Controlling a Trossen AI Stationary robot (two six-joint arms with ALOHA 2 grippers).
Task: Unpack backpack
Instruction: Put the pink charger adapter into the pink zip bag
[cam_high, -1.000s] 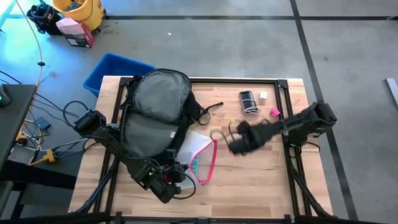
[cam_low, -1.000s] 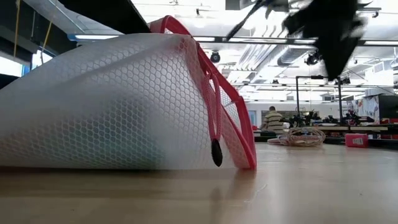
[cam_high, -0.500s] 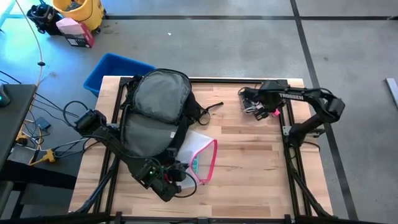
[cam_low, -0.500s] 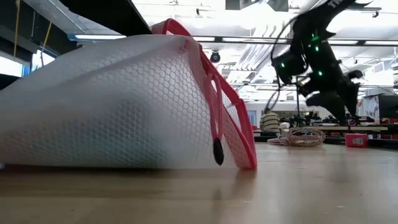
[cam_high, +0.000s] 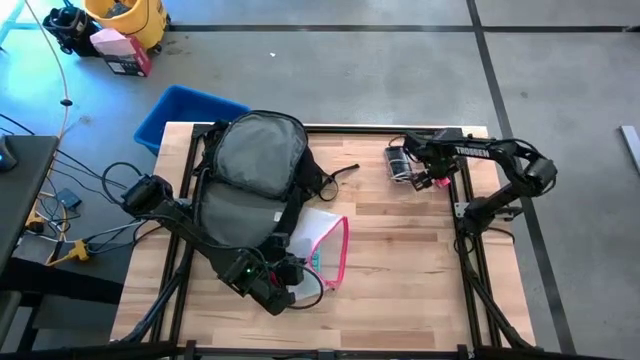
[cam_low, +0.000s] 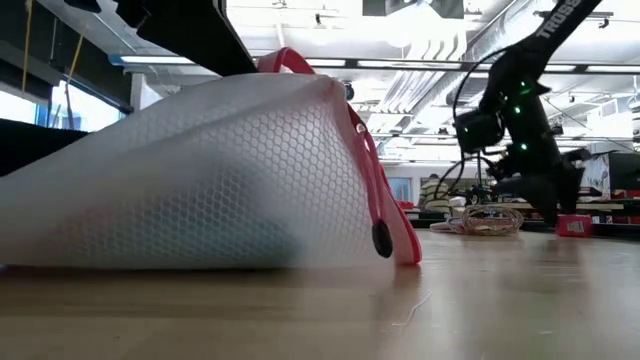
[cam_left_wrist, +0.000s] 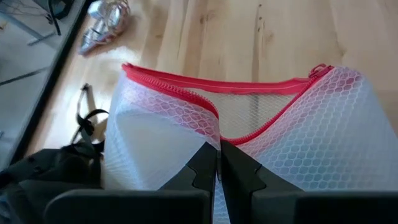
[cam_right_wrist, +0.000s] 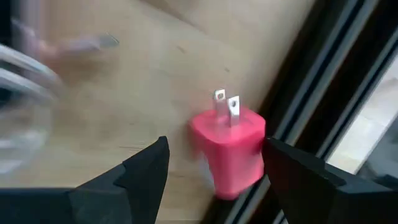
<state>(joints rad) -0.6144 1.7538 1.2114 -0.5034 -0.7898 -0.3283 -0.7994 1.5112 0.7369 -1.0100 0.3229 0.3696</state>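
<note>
The backpack (cam_high: 250, 180), a large limp sack of black fabric with a grey padded panel up, lies on the left half of the wooden surface (cam_high: 400, 270); it will likely sag and drag, so a strap or the zip edge seems the best hold. Beside it, the left pincer (cam_left_wrist: 218, 167) is pinched tight on the pink zip edge of a honeycomb-mesh pouch (cam_left_wrist: 298, 143). Smallest, a glossy pink plug (cam_right_wrist: 231, 149) sits between the right pincer's (cam_right_wrist: 217, 168) wide-spread fingers, ungripped.
</note>
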